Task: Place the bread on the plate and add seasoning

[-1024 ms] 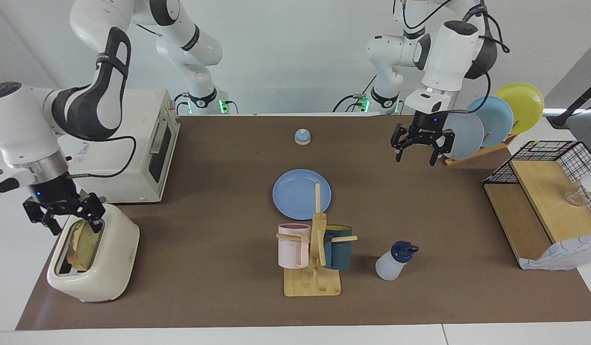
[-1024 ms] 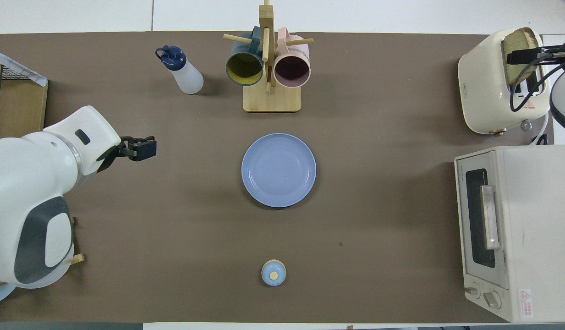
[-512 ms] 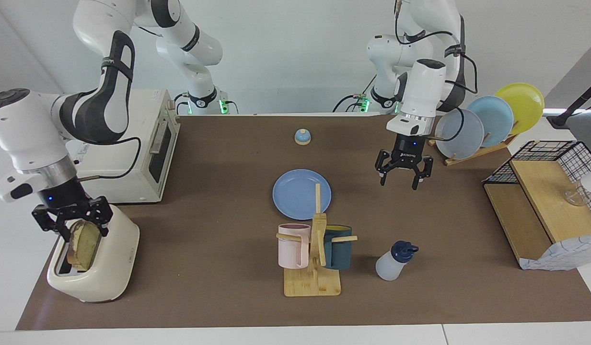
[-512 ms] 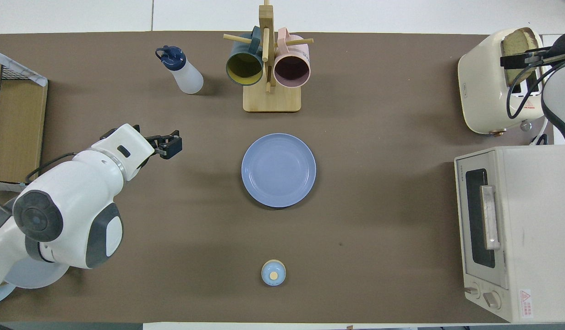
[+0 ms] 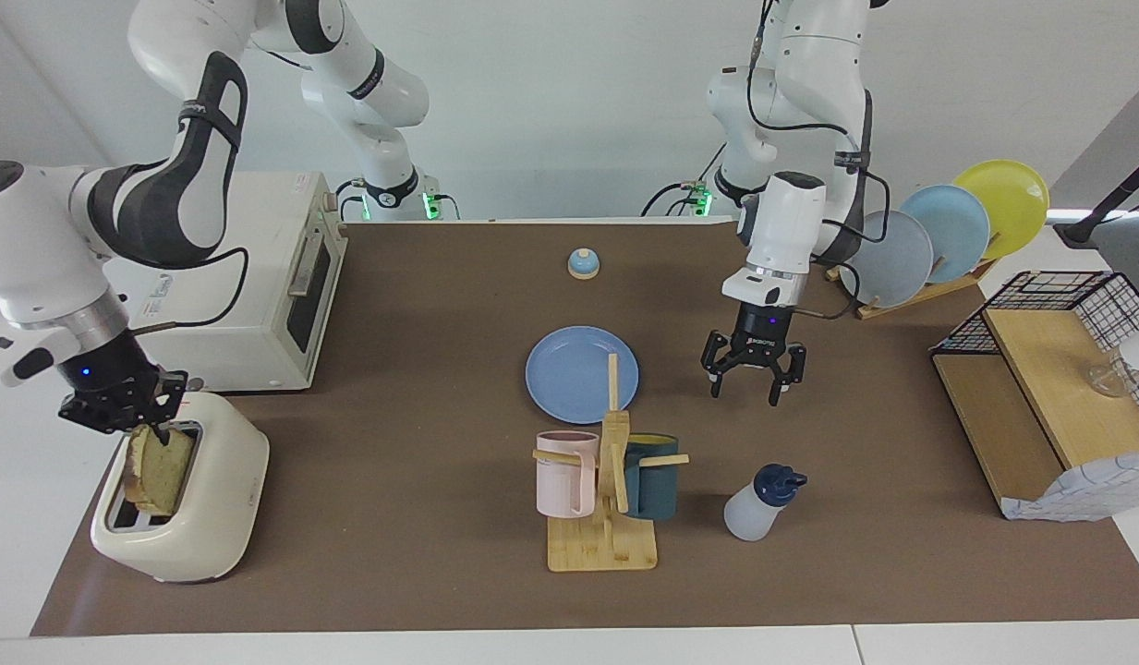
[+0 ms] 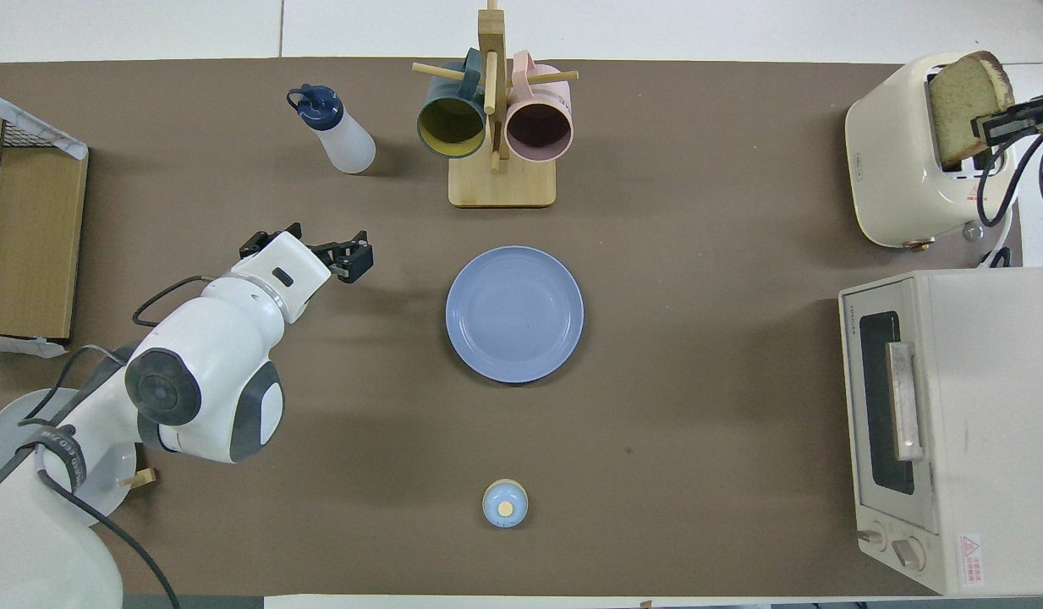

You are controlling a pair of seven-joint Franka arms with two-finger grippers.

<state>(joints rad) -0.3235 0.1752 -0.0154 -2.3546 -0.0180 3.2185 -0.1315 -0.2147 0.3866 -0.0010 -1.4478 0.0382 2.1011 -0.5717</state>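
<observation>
The bread (image 5: pixel 158 466) stands in the slot of a cream toaster (image 5: pixel 209 517) at the right arm's end of the table. My right gripper (image 5: pixel 126 417) is shut on the slice's top edge; in the overhead view the right gripper (image 6: pixel 997 128) pinches the bread (image 6: pixel 957 101). The blue plate (image 5: pixel 581 374) lies flat at the table's middle, also seen from overhead (image 6: pixel 514 314). The seasoning bottle (image 5: pixel 761 503) stands farther from the robots, beside the mug tree; it shows from overhead too (image 6: pixel 335 134). My left gripper (image 5: pixel 752 386) is open and empty, above the table beside the plate, also in the overhead view (image 6: pixel 308 252).
A wooden mug tree (image 5: pixel 604 545) with a pink and a teal mug stands farther out than the plate. A bell (image 5: pixel 583 264) sits near the robots. A toaster oven (image 5: pixel 255 277) is beside the toaster. A plate rack (image 5: pixel 939 242) and a wire shelf (image 5: pixel 1040 388) stand at the left arm's end.
My right gripper came down and closed on the bread's top. My left gripper moved from the plate rack down toward the table beside the plate, staying open.
</observation>
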